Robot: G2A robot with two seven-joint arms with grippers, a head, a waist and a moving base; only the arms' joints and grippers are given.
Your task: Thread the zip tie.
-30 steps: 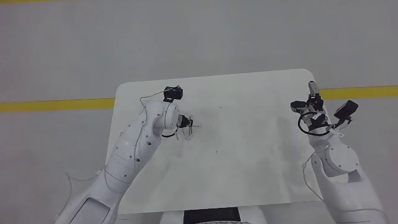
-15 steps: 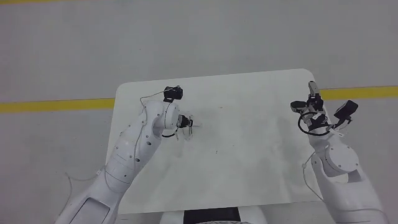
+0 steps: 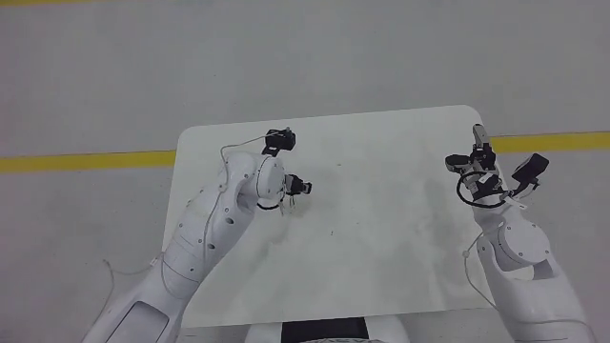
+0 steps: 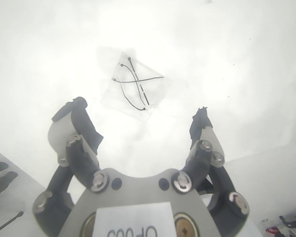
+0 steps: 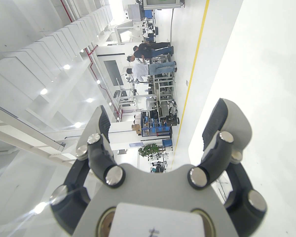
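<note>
The first pick seems in hand: the left jaws, spread wide, hang over the white counter (image 3: 381, 238) near 10 o'clock, just short of thin black zip ties (image 4: 134, 85) crossed in a clear square tray (image 4: 160, 88). Next they must lower and pinch one tie. The right jaws, also spread, wait at the 2 o'clock edge; the middle offers room.

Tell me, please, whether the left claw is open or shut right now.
Open. In the left wrist view the left claw has its fingers wide apart, nothing between them, short of the zip ties.
</note>
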